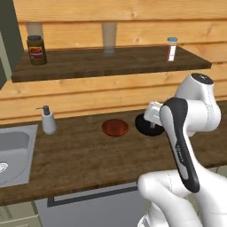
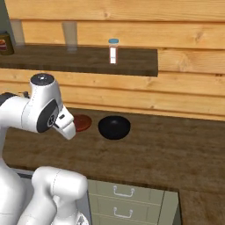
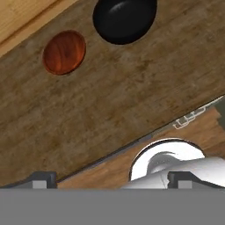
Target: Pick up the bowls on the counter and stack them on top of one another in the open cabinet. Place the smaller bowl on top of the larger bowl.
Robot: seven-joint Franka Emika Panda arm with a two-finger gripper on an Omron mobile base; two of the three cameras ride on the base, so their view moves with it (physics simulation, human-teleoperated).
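Observation:
The smaller bowl (image 1: 115,127) (image 2: 83,122) (image 3: 64,52), shallow and glossy red-brown, rests on the counter (image 1: 84,155) near the back wall. Just to its right sits the larger bowl (image 1: 144,126) (image 2: 114,127) (image 3: 124,17), black and deeper, apart from it. In the left base view my white hand covers part of the black bowl; in the right base view it covers the red-brown bowl's left edge. My gripper (image 3: 112,180) hangs open above the counter, empty, pointing down. Both bowls lie towards the top of the hand view, away from my fingertips (image 3: 44,179). An olive-green edge of the open cabinet (image 1: 6,40) shows at far left.
A steel sink (image 1: 13,150) is set in the counter at left, with a soap dispenser (image 1: 48,120) beside it. The dark wall shelf (image 1: 106,62) above carries a jar (image 1: 37,50), a glass (image 1: 108,37) and a small bottle (image 1: 171,48). Drawers (image 2: 123,197) sit below the counter.

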